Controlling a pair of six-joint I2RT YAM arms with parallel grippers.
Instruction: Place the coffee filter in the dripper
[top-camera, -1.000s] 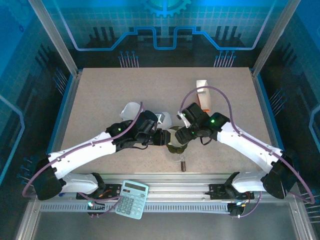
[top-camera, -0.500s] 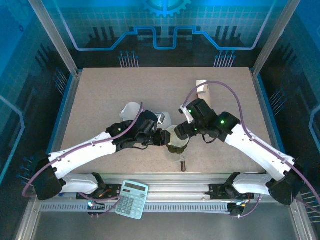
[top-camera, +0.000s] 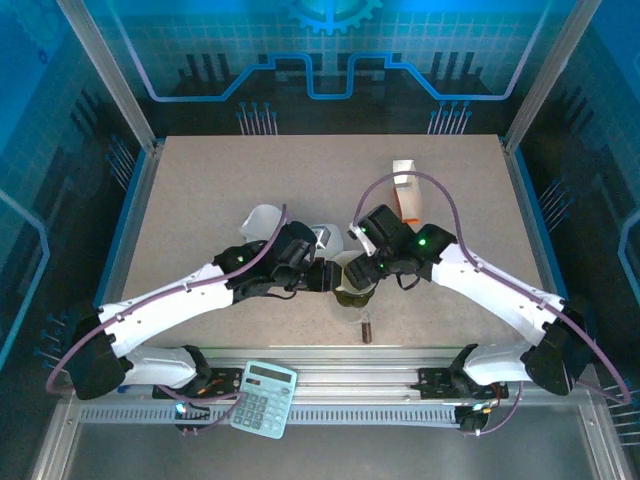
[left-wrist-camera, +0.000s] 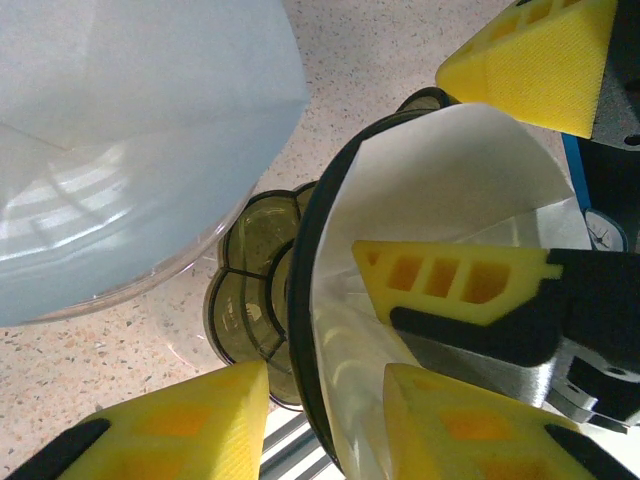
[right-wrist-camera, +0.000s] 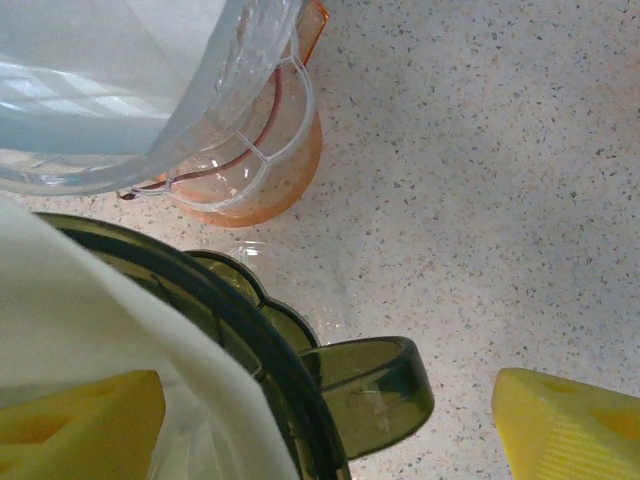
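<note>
A second ago my right gripper (top-camera: 360, 272) sat low over the dripper (top-camera: 352, 292). Half a second ago I had swung my right arm (top-camera: 500, 290) up and out to the right, so that it hid the orange end of the carton (top-camera: 405, 197) at the back and left the white coffee filter (top-camera: 349, 264) showing plainly in the dripper. Now the arm has come back down and in, the carton's orange end is in sight again, and my fingers (right-wrist-camera: 80, 420) straddle the dripper's rim, one inside the filter and one outside by the handle (right-wrist-camera: 375, 385).
</note>
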